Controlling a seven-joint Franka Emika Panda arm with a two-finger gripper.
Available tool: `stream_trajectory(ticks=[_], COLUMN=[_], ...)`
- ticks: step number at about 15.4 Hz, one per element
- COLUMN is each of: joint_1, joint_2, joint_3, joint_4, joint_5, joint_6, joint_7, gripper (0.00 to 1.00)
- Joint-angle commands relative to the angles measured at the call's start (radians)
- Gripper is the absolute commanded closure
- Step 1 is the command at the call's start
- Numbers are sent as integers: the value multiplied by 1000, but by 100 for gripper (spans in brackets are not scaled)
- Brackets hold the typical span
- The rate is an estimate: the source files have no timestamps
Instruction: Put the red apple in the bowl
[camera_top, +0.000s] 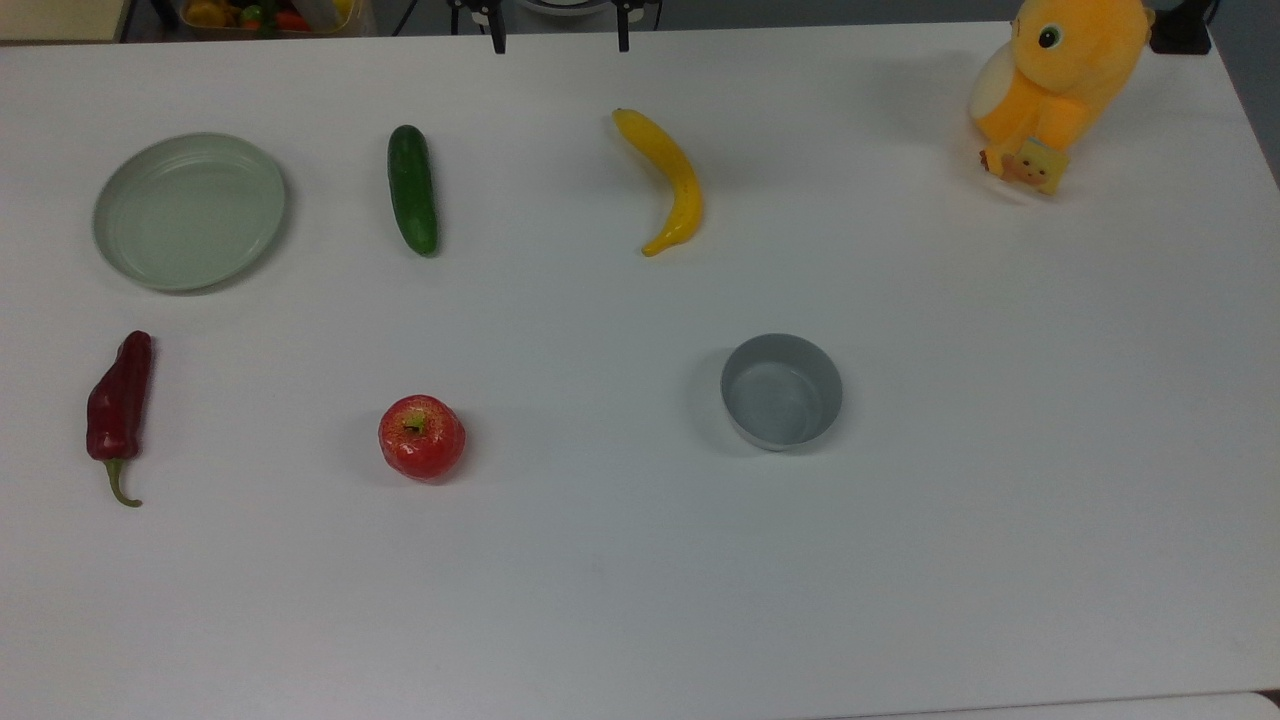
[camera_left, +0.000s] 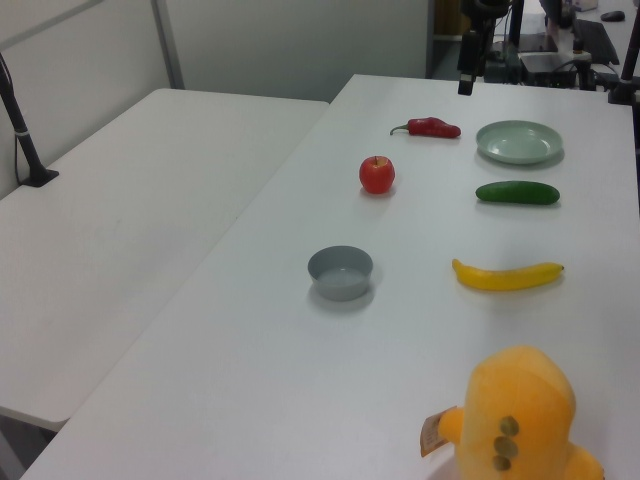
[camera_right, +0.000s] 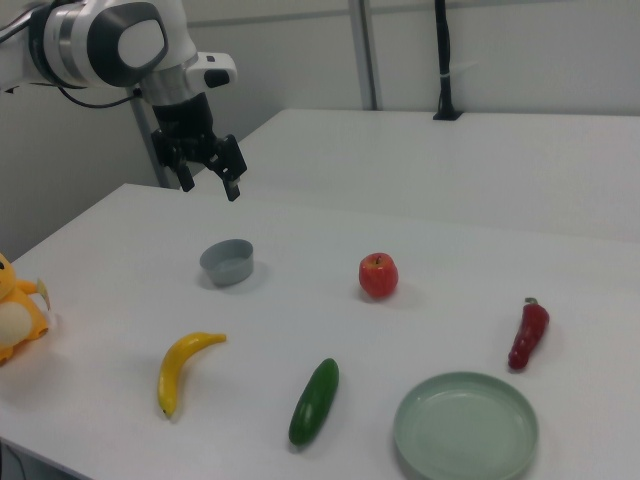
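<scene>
Right view, left to right. Stuffed yellow toy (camera_right: 17, 318) cut off by the right view's left edge. Gripper (camera_right: 208, 181) hanging above the white table (camera_right: 440, 300), fingers spread apart, nothing between them. Arm body above it running out of the top left corner. Bowl (camera_right: 228, 262) standing below the fingertips and slightly to the right view's right, apart from them, empty. Banana (camera_right: 182, 368) and cucumber (camera_right: 315, 400) lying lower in the right view, well apart from the fingers. Red apple (camera_right: 378, 275) resting upright on the table, well off to the right view's right of the fingers, past the bowl, touching nothing else. Green plate (camera_right: 466, 428) near the bottom edge; chili pepper (camera_right: 527, 335) just above it, farthest from the fingers.

Top view: two dark finger tips (camera_top: 497, 42) poking in at the top edge (rest of the gripper cut off). Red apple (camera_top: 421, 437) to the top view's left of the bowl (camera_top: 781, 390), clear gap between. Chili pepper (camera_top: 120, 405) and green plate (camera_top: 189, 211) at the far left; toy (camera_top: 1060, 85) at the upper right, head partly cropped.

Left view: toy (camera_left: 520, 415) seen from behind, bottom cropped; apple (camera_left: 377, 174) beyond the bowl (camera_left: 340, 272).
</scene>
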Motion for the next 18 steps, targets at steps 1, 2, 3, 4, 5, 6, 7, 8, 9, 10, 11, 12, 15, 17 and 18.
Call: stream_trajectory(ticks=[1,2,3,4,5,6,7,8,9,10,11,12,15,17,18], joint_1=[5,5,5,5,5,5,5,5,5,5,4,2,2,-4,-12], joint_2=[-10,-10,-10,-10,-10,-10,-10,-9,-9,-7,-7,-7,-3,-1,2], joint_3=[-6,-8,-6,-8,-8,-8,-6,-6,-8,-6,-6,-6,-8,-8,-8], joint_4=[-9,-11,-11,-11,-11,-11,-11,-11,-11,-11,-11,-11,-11,-6,9], joint_5=[19,21,21,22,22,21,21,22,22,22,22,22,22,24,27], joint_6=[18,18,16,16,15,13,14,15,15,15,15,15,11,11,7], joint_7=[-13,-13,-13,-13,-13,-13,-15,-13,-13,-16,-22,-22,-22,-22,-22], gripper=[0,0,0,0,0,0,0,0,0,0,0,0,0,0,0])
